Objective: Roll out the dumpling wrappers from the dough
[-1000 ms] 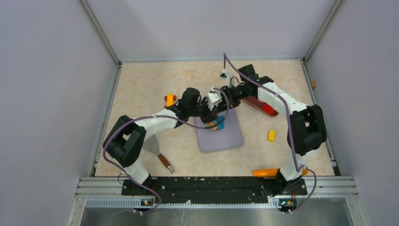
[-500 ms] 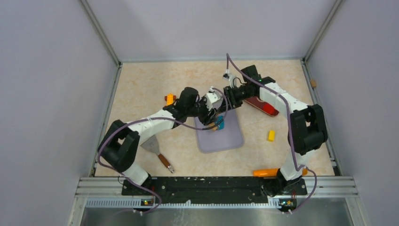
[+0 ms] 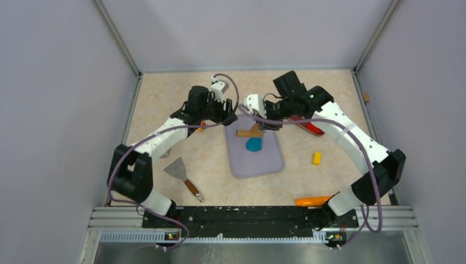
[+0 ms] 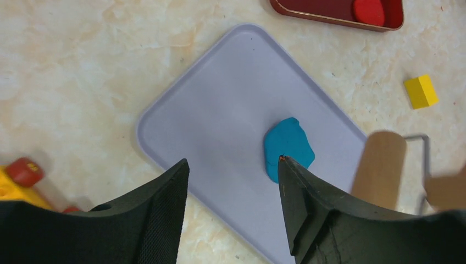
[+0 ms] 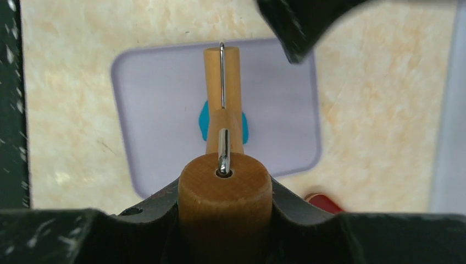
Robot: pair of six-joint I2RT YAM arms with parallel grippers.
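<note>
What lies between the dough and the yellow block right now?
Nothing stands there: only bare lavender mat, then bare tabletop. The left wrist view shows it best, with the dough and the yellow block both in frame. The top view agrees.

place: robot lab test cell | cues: plain grey walls (image 3: 55, 110); aluminium rail (image 3: 247, 217); marbled tabletop (image 3: 165, 99)

No readable text, labels, numbers anywhere
</note>
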